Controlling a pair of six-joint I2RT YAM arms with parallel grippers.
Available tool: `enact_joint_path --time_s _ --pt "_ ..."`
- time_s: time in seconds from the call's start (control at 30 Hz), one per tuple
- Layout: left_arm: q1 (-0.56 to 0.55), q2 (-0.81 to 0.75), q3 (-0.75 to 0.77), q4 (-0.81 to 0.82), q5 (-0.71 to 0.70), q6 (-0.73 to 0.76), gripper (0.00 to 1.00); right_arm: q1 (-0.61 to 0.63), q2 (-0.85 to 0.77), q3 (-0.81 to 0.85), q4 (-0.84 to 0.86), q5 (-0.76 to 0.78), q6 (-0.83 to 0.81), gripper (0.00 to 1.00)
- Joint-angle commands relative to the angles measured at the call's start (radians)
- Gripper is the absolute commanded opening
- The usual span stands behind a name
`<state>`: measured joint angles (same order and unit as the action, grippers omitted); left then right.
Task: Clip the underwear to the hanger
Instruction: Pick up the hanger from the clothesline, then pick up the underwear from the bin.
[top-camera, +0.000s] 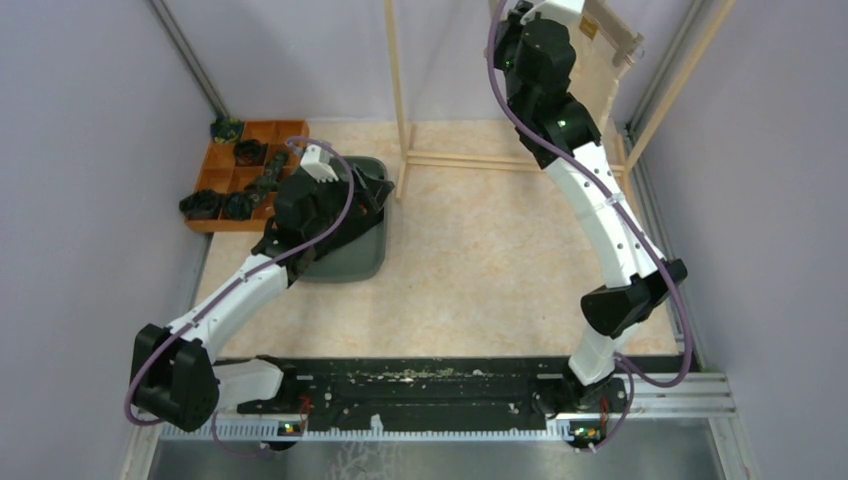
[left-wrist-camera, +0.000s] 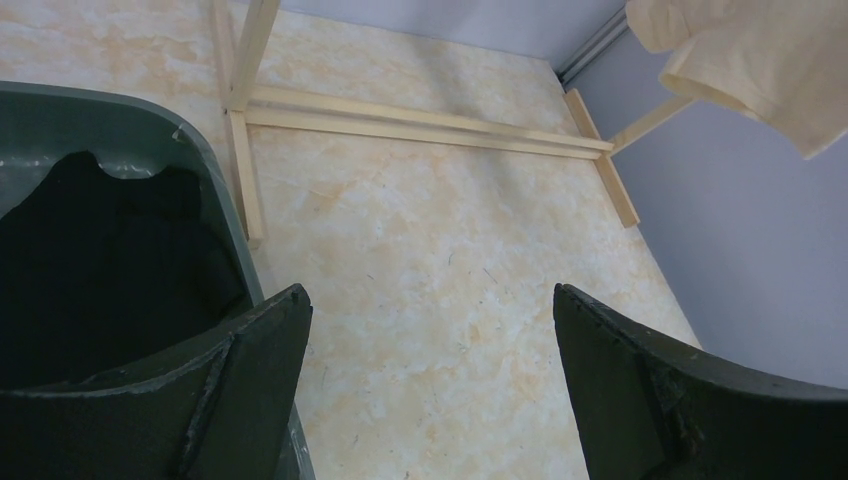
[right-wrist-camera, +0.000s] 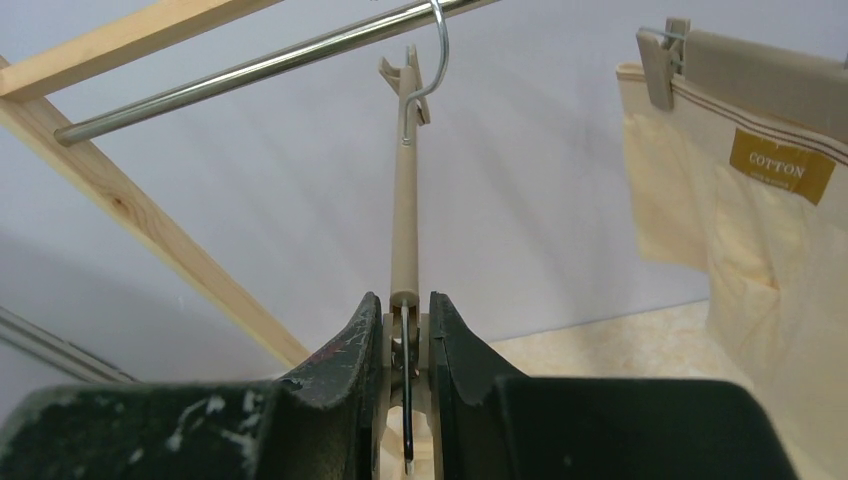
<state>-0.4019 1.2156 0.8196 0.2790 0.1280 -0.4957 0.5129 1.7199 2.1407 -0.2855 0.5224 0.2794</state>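
**Pinching hanger (right-wrist-camera: 404, 220) clip (right-wrist-camera: 393, 345) for 2nd pair**

R gripper (right-wrist-camera: 405, 315) clamped on bare hanger's near clip, up on rail (right-wrist-camera: 250, 70). Nearby, cream underwear (right-wrist-camera: 740, 240) hangs clipped. L gripper (left-wrist-camera: 430, 292), jaws wide & empty, over black underwear (left-wrist-camera: 100, 270) in grey bin (left-wrist-camera: 150, 120). Next, prob.: L grabs it, lifts to clip.

Smooth marbled worktop (left-wrist-camera: 450, 300), pale bare-wood rack (left-wrist-camera: 420, 128), shiny metal rail (right-wrist-camera: 250, 70), matt beige hanger (right-wrist-camera: 404, 220), perhaps plastic, soft cream cloth underwear (right-wrist-camera: 760, 260)

cream underwear (right-wrist-camera: 740, 240) cropped, black underwear (left-wrist-camera: 100, 270) part-hidden
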Motion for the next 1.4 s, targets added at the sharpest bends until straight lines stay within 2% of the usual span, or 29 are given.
enact_joint_path --time_s 0.0,0.27,0.57,0.73,1.03,1.37 --pt "0.007 0.003 -0.006 0.038 0.012 -0.007 0.95 0.009 -0.058 0.026 0.069 0.02 -0.054 0.0" --pt "0.01 -0.005 0.012 0.02 -0.012 0.012 0.95 0.009 -0.103 0.005 0.062 -0.006 -0.067 0.0" --pt "0.03 0.001 0.048 -0.01 -0.019 0.02 0.95 0.009 -0.257 -0.235 0.133 -0.067 -0.06 0.0" --pt "0.045 0.025 0.077 -0.031 -0.022 0.013 0.95 0.009 -0.348 -0.399 0.146 -0.111 -0.036 0.0" --pt "0.079 0.087 0.091 -0.049 -0.029 -0.017 0.92 0.032 -0.554 -0.807 0.249 -0.167 0.007 0.0" --pt "0.087 0.305 0.083 -0.043 -0.082 -0.034 0.84 0.068 -0.74 -1.15 0.275 -0.143 0.055 0.0"
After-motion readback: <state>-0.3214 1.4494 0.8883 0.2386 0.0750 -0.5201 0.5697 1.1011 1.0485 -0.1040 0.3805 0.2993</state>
